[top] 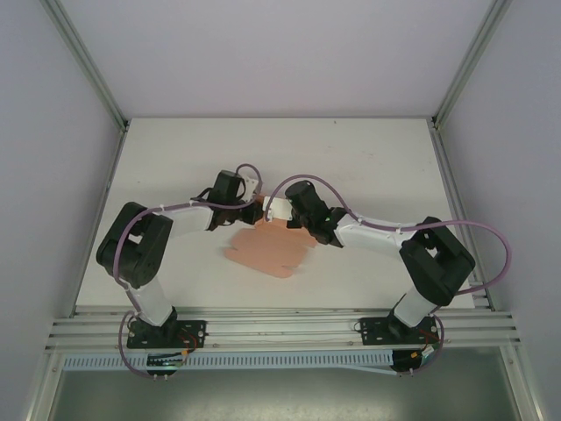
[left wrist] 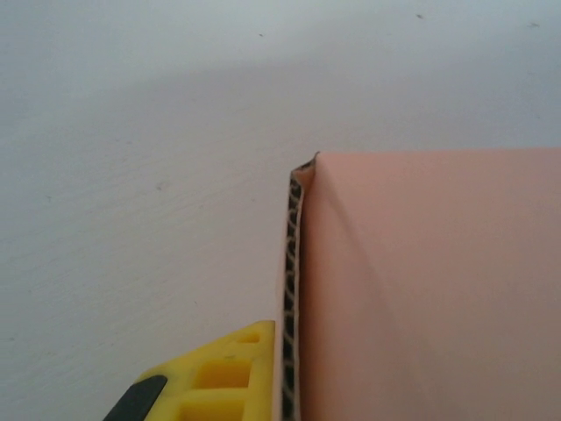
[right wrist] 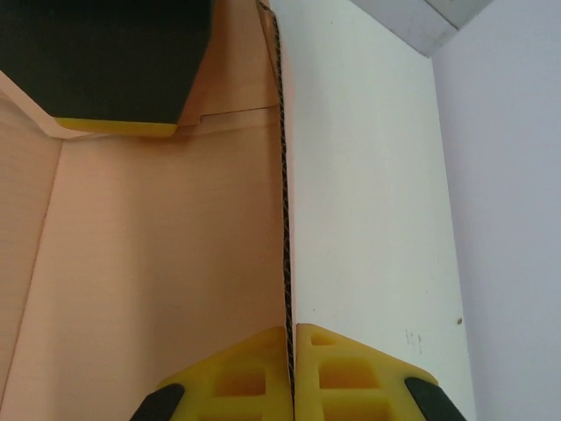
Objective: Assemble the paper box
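The paper box (top: 263, 253) is a salmon-pink corrugated card sheet lying mid-table with its far panel raised. My left gripper (top: 256, 213) and right gripper (top: 279, 210) meet at that raised far edge. In the left wrist view one yellow finger (left wrist: 223, 377) presses against the card's upright edge (left wrist: 294, 281); the pink panel (left wrist: 421, 289) hides the other finger. In the right wrist view my right gripper (right wrist: 290, 338) is shut, both yellow fingers pinching the thin card wall (right wrist: 282, 219). The left gripper's black pad (right wrist: 114, 61) rests on the card's inner face (right wrist: 158, 263).
The white table (top: 368, 167) lies open behind and to the right of the card. Aluminium frame posts (top: 114, 184) run along both sides, and a slotted rail (top: 280, 329) lines the near edge by the arm bases.
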You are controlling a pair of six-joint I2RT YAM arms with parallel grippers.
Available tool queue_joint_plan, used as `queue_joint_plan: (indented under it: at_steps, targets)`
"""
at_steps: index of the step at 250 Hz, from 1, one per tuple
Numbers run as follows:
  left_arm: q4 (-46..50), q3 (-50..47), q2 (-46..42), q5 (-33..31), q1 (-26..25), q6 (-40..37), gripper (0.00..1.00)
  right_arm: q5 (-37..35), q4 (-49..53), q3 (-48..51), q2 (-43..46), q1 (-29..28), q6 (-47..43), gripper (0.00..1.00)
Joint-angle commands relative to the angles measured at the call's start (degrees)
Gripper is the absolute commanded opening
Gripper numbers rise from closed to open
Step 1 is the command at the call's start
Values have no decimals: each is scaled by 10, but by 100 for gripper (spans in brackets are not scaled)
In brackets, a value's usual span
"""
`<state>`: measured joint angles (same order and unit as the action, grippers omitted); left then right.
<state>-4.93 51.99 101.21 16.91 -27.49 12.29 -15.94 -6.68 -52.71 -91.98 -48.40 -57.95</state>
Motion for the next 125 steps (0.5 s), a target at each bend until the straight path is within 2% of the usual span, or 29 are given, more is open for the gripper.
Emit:
queue_joint_plan:
  at_steps: [1, 12, 42, 58, 88, 107, 125]
  targets:
    - [96, 31, 29, -231, -6, 57, 0, 11, -28, 2, 21, -21, 1, 0]
    - [120, 43, 38, -282, -16, 73, 0, 7, -34, 3, 20, -24, 1, 0]
    - [158, 61, 65, -361, -26, 108, 0, 0, -49, 8, 17, -25, 4, 0]
    - [176, 70, 82, -384, -27, 121, 2, -6, -53, 10, 15, -26, 6, 0]
    - [228, 96, 107, -448, -32, 160, 0, -5, -56, 14, 17, -26, 11, 0]
    - [230, 103, 118, -451, -35, 160, 0, -3, -59, 14, 17, -26, 14, 0]
    - [216, 102, 122, -425, -34, 153, 9, -3, -60, 12, 14, -26, 14, 0]
